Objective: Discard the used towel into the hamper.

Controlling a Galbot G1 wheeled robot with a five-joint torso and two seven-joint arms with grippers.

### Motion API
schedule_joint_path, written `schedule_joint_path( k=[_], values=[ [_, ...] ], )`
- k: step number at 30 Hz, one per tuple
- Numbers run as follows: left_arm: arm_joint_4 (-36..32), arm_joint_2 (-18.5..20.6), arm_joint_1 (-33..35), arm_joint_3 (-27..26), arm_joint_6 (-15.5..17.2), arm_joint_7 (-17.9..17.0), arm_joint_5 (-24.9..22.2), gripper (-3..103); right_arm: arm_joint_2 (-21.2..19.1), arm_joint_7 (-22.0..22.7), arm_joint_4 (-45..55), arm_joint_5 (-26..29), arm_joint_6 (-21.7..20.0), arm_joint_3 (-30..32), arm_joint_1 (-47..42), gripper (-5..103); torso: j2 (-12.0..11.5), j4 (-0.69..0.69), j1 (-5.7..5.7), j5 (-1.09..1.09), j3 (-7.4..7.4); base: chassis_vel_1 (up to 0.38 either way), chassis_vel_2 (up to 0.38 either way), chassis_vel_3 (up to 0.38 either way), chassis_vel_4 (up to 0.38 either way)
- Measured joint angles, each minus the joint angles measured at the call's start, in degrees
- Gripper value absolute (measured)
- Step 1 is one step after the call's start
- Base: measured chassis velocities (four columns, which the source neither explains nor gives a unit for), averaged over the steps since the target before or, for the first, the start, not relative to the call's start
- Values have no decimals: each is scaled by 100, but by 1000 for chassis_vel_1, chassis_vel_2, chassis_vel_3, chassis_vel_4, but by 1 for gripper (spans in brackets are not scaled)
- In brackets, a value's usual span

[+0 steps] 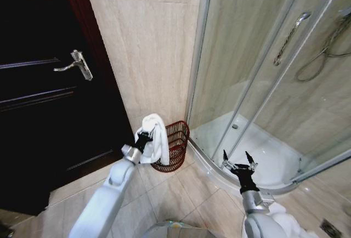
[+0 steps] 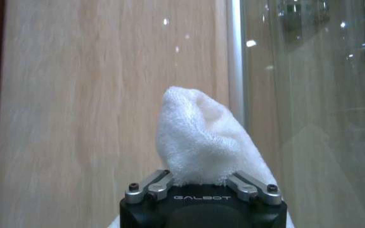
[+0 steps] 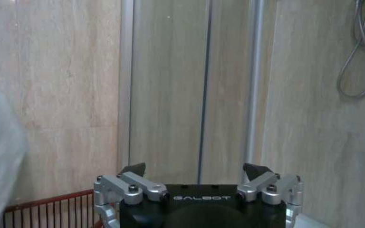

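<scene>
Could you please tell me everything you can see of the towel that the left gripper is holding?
The towel is white, thick and fluffy like terry cloth. It is bunched, with a rounded hump standing above the left gripper and folds hanging down beside it. The jaws are shut on it near its middle, and nothing else appears to touch it. It hangs in the air in front of the beige wall, beside and partly in front of the reddish-brown wire hamper, not yet inside.
</scene>
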Motion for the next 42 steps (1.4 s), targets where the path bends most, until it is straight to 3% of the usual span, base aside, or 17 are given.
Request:
schedule_joint_path(
  k=[3,9,12,14,17,21,25,27,28,31,34,39,42],
  values=[
    [300,124,-630,307,60,29,-156,10,5,0,12,16,43,42,-53,100,0,1,1,0,0,0,0,0,0],
    [638,160,-1175,915,115,86,-268,10,6,-8,28,96,77,71,-124,100,0,2,0,1,1,0,0,0,0],
    [1270,-58,-1741,1417,-120,17,-119,10,10,-42,130,264,69,129,-191,100,1,2,0,1,1,0,0,0,0],
    [1416,-110,-1850,1485,-177,6,-80,10,12,-50,144,277,69,147,-200,100,1,1,0,0,1,0,0,0,0],
    [2324,-353,-2393,1768,-517,79,205,10,15,-73,218,394,66,257,-236,100,1,-1,1,1,1,0,0,0,0],
    [3012,-467,-2674,1943,-752,150,415,10,13,-95,224,465,67,333,-242,100,1,0,1,1,1,0,0,0,0],
    [3380,-514,-2746,1957,-646,20,805,10,27,-101,224,501,86,361,-245,100,1,1,1,1,1,0,0,0,0],
    [4073,-610,-2842,1935,-489,-349,1474,10,25,-103,186,586,173,386,-237,100,1,3,1,1,1,0,0,0,0],
    [4161,-611,-2845,1933,-430,-372,1622,10,22,-101,171,600,189,388,-227,100,1,3,1,1,1,0,0,0,0],
    [4194,-599,-2833,1964,-344,-389,1730,7,13,-99,151,621,192,389,-208,100,2,2,1,1,1,0,0,0,0],
    [4198,-597,-2793,2029,-238,-438,1900,21,7,-97,122,627,192,387,-164,100,2,1,1,0,1,0,0,0,0],
    [4090,-544,-2702,2092,-44,-370,2137,31,-10,-94,101,650,186,388,-138,100,2,1,1,0,1,0,0,0,0],
    [3852,-443,-2572,2070,272,55,2554,48,-39,-92,92,691,188,413,-150,100,2,2,1,1,1,0,0,0,0]
  ],
)
